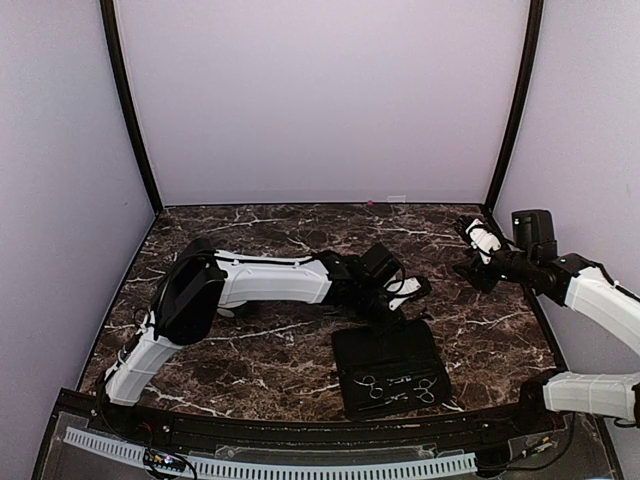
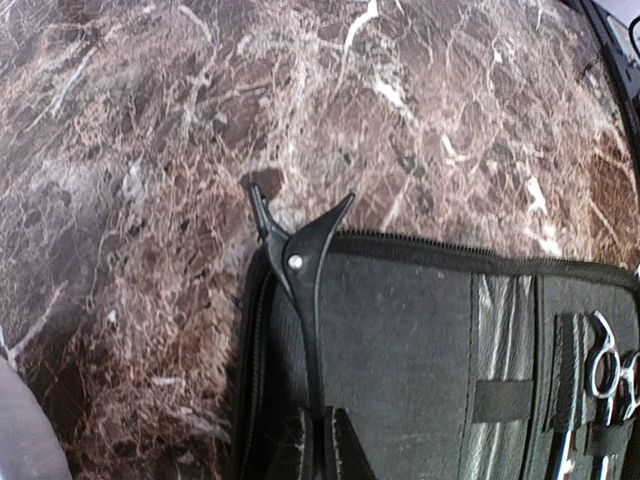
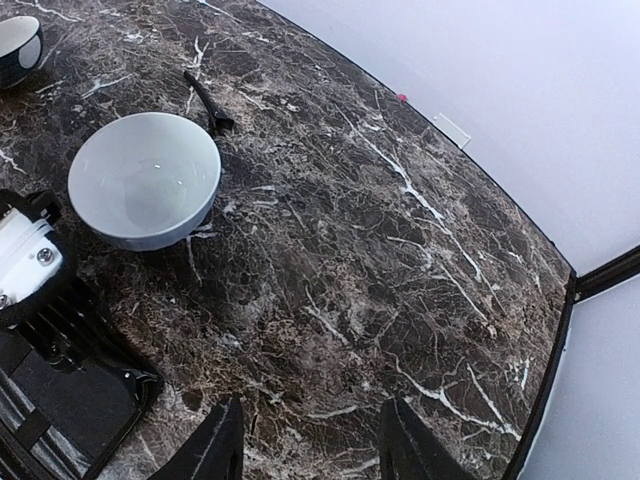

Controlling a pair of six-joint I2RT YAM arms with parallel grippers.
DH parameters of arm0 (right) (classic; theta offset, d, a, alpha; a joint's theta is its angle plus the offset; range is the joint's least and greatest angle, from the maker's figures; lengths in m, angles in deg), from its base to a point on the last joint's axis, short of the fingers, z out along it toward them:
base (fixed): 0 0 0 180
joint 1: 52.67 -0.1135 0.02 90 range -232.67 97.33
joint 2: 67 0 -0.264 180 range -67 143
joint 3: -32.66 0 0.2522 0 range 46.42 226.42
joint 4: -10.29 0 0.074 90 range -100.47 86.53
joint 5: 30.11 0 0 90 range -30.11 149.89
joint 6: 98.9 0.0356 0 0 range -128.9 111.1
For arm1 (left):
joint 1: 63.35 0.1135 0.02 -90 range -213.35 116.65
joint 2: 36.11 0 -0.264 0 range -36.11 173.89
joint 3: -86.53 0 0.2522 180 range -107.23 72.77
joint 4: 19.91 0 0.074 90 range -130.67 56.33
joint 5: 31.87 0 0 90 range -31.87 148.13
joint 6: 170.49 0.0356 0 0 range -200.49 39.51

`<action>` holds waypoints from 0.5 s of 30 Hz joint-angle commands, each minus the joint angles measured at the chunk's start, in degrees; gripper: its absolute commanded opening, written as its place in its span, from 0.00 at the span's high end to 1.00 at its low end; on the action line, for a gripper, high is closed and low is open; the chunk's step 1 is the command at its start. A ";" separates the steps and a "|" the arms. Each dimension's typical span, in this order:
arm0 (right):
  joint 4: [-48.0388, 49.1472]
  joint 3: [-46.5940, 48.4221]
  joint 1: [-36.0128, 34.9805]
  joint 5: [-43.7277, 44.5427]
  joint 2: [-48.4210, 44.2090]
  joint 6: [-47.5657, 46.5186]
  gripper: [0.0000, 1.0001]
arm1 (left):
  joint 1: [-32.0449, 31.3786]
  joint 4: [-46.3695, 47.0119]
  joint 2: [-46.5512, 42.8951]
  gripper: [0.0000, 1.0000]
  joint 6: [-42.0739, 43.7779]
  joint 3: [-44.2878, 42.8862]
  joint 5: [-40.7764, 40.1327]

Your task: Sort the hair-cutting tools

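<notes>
My left gripper (image 2: 322, 428) is shut on the thin end of a black hair clip (image 2: 303, 275). It holds the clip over the far right corner of the open black case (image 2: 410, 350). In the top view this gripper (image 1: 405, 298) hangs over the case's far edge. Silvery scissors (image 1: 375, 386) and a second pair (image 1: 426, 386) lie strapped in the case (image 1: 390, 350); one pair shows at the left wrist view's right edge (image 2: 608, 368). Another black clip (image 3: 207, 101) lies on the table behind a white bowl (image 3: 145, 180). My right gripper (image 3: 312, 445) is open and empty above bare marble, at the table's right side (image 1: 466, 250).
A second bowl (image 3: 15, 45) sits at the right wrist view's top left corner. My left arm (image 1: 270, 280) stretches across the middle of the table and hides the bowls from above. The case's corner (image 3: 70, 400) lies near the right gripper. Walls close the table's back and sides.
</notes>
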 commanded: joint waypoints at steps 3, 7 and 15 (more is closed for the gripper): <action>1.31 -0.57 0.35 -0.43 -0.86 -0.49 0.54 | -0.23 -10.43 -0.52 1.00 2.65 -0.16 -3.03; 1.31 -0.58 0.34 -0.65 -0.60 -0.54 0.54 | -0.27 -11.17 -1.66 0.99 1.92 1.87 -4.57; 1.08 -0.57 0.31 -1.00 -0.42 -0.72 0.54 | -0.23 -14.85 -3.65 0.99 1.51 3.30 -8.01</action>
